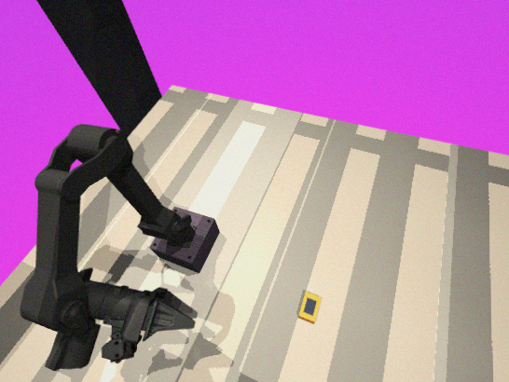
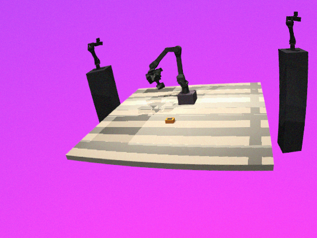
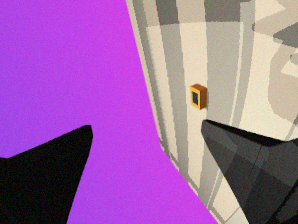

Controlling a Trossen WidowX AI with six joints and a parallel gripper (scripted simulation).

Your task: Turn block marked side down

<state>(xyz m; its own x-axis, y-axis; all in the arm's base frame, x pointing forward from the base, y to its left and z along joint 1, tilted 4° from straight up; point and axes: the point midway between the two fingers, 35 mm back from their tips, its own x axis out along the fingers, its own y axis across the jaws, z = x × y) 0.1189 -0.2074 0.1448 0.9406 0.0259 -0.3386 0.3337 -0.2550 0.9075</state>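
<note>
The block [image 1: 309, 307] [image 2: 169, 120] [image 3: 199, 96] is small and yellow-orange. It lies flat on the striped table [image 1: 364, 224] [image 2: 186, 140], with its dark blue marked side facing up. My gripper [image 1: 179, 318] [image 3: 148, 128] is open, with nothing between its fingers. It is raised above the table, well away from the block, on the arm's side. In the wrist view the block is beyond the tip of the right-hand finger. The block's underside is hidden.
The arm stands on a dark purple box [image 1: 205, 242] [image 2: 187, 98] on the table. Two tall black pillars [image 2: 104, 93] [image 2: 292, 101] with other arms on top stand beyond the table's left and right sides in the exterior view.
</note>
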